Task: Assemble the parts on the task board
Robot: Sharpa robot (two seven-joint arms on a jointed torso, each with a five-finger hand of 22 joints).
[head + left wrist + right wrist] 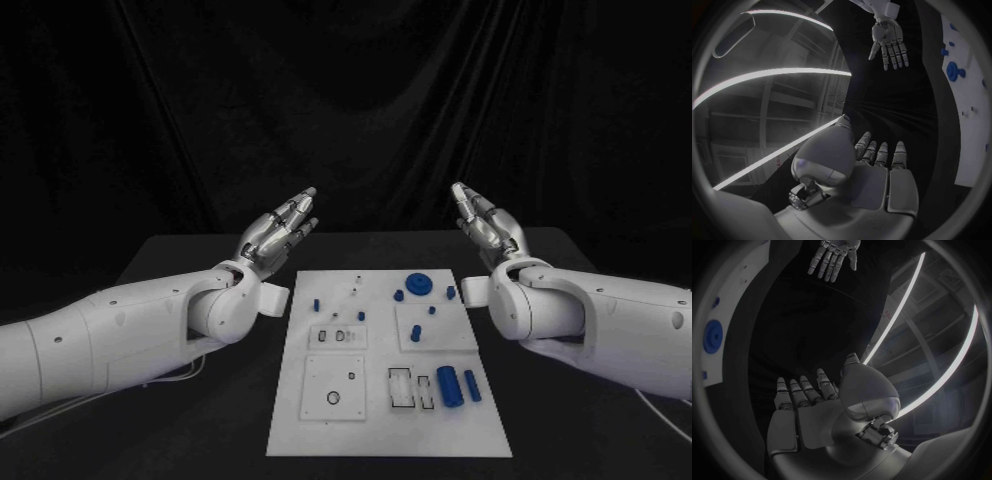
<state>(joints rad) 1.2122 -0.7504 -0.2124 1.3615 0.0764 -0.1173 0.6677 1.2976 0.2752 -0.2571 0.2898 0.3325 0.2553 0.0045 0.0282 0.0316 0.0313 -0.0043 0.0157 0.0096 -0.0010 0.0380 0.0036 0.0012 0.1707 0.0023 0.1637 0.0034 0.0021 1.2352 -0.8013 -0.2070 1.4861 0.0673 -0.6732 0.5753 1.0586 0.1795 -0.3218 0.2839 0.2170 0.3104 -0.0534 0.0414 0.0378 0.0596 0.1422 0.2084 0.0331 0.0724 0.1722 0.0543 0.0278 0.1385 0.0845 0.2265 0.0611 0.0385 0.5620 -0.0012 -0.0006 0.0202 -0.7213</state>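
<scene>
One white task board [389, 420] is lying in the middle of the black table [188, 255], carrying roughly ten small blue parts: a round gear-like part [418, 284] is sitting near the board's far edge, and two blue cylinders [459, 386] are lying side by side near its right edge beside outlined rectangular recesses. Two hands are hovering above the table's far side, the left hand [281, 230] off the board's left edge and the right hand [482, 225] off its right edge. Both are holding nothing, fingers stretched out straight and apart.

left hand [280, 231]: raised, fingers straight, holding nothing | right hand [485, 227]: raised, fingers straight, holding nothing
</scene>
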